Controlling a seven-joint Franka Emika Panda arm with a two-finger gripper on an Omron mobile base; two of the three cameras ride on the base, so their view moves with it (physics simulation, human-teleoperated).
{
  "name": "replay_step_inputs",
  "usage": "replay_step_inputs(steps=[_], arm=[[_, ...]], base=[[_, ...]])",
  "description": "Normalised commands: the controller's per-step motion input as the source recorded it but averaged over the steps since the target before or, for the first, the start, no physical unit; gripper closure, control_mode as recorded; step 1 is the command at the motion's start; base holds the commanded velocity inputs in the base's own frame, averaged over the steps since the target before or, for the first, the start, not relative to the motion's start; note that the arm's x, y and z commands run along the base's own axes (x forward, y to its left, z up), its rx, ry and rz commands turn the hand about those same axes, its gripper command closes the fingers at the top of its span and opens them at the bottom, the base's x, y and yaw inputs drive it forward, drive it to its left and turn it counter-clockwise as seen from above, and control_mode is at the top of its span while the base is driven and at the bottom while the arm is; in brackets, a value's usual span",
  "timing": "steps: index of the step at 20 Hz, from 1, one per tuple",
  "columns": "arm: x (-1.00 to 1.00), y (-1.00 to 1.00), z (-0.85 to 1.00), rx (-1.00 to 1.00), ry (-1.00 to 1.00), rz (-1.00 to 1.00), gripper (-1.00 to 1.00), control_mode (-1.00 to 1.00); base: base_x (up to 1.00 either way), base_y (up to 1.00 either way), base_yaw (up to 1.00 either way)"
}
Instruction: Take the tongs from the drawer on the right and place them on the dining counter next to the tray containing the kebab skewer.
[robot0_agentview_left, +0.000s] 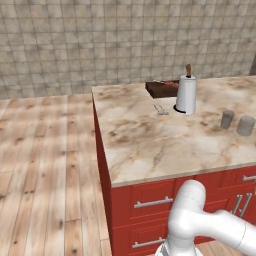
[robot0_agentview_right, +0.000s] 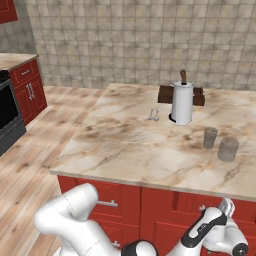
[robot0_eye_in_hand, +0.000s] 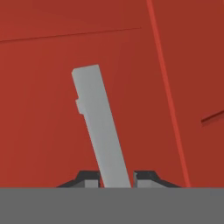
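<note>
While the hand (robot0_eye_in_hand: 116, 181) is clenched on the grey drawer handle (robot0_eye_in_hand: 99, 124) — the bar runs straight up and away between the fingers — the tongs are presumably behind this red drawer front (robot0_eye_in_hand: 43, 109), hidden. Far above the hand, on the bench (robot0_agentview_right: 150, 150), the tray (robot0_agentview_right: 165, 94) waits behind the paper towel roll (robot0_agentview_right: 182, 104).

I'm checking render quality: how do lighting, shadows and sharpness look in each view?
Left base view: even, soft light, no glare on the counter; the towel roll has a small black stand at its base. Right base view: same flat light, the two cups slightly soft. Hand view: close, the grey handle sharp between the gripper tips, against flat red.
</note>
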Motion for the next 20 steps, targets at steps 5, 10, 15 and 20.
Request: replay_step_inputs(steps=[5, 10, 15, 20], arm=[[-0.38, -0.01, 0.0, 0.0, 0.0, 0.0, 1.0, -1.0], [-0.46, -0.07, 0.0, 0.0, 0.0, 0.0, 1.0, -1.0], [-0.48, -0.09, 0.0, 0.0, 0.0, -0.01, 1.0, -1.0], [-0.49, -0.12, 0.0, 0.0, 0.0, -0.01, 1.0, -1.0]], base=[[0.0, 0.0, 0.0], [0.0, 0.0, 0.0], [0.0, 0.0, 0.0], [0.0, 0.0, 0.0]])
